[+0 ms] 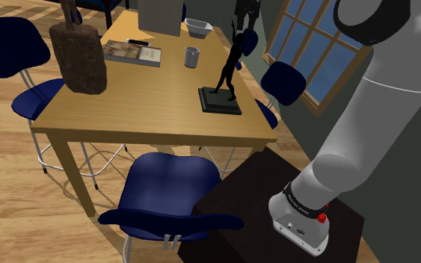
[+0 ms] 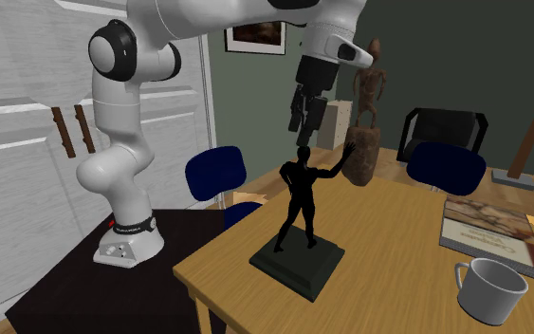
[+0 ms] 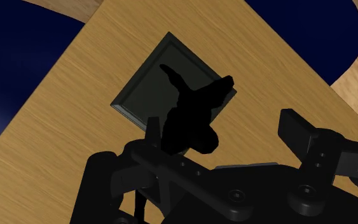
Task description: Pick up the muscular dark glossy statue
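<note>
Wooden table (image 2: 397,285) bears glossy black muscular statue (image 2: 303,193), one arm raised.

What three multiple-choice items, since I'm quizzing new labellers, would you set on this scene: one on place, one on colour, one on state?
1. Where does the glossy black muscular statue stand?
A. on the light wooden table
B. on a windowsill
C. on the floor

2. What colour is the padded chair beside the dark box stand?
A. red
B. dark blue
C. green

3. How is the black two-finger pincer?
A. shut on the statue
B. shut on a mug
C. open above the statue

Answers:
1. A, it rests on the tabletop.
2. B, its seat and back are dark blue.
3. C, its fingers stand apart above the statue.
</note>
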